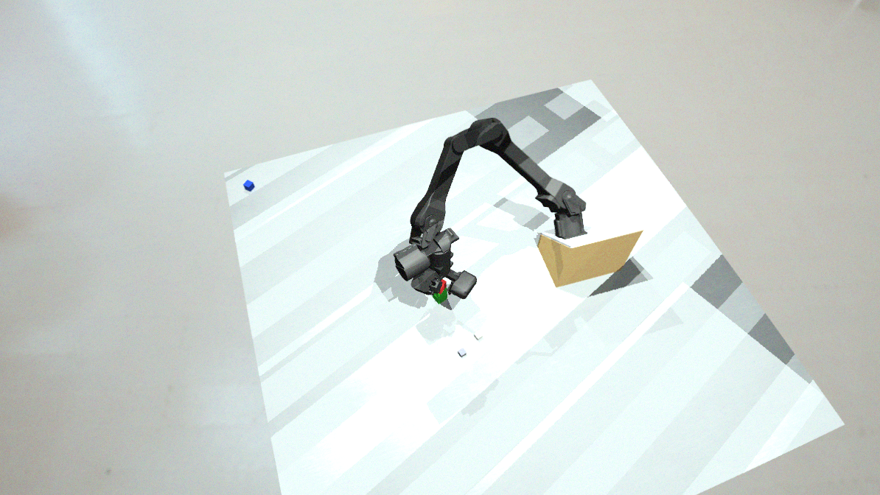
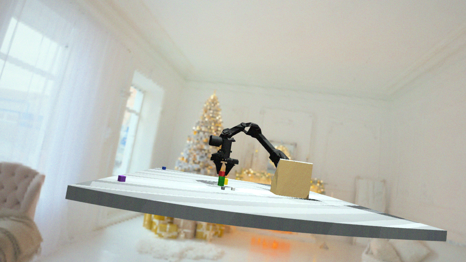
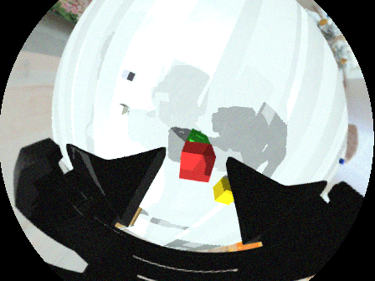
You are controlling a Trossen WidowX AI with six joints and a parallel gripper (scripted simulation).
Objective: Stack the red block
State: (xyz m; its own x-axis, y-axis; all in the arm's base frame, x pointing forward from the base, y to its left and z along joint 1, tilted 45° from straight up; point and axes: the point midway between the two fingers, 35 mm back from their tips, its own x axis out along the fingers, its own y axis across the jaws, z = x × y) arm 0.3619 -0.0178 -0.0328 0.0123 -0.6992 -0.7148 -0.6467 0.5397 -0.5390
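Note:
The red block [image 1: 442, 286] [image 2: 221, 173] [image 3: 195, 164] sits on top of the upright green tower [image 1: 439, 297] [image 2: 221, 181] [image 3: 197, 136]. My gripper [image 2: 222, 174] [image 3: 197, 156] is open, with one finger on each side of the red block. In the wrist view a gap shows between the block and each fingertip. In the top view the gripper partly covers the red block. The tower's lower part is mostly hidden behind the red block in the wrist view.
A yellow block [image 2: 226, 181] [image 3: 223, 191] stands close beside the tower. Two tiny blocks [image 1: 461, 353] [image 1: 477, 336] lie near it. A blue block [image 1: 248, 185] [image 2: 164, 167] and a purple block [image 2: 121, 178] lie farther off. The arm stands on a tan box [image 1: 591, 261] [image 2: 293, 179].

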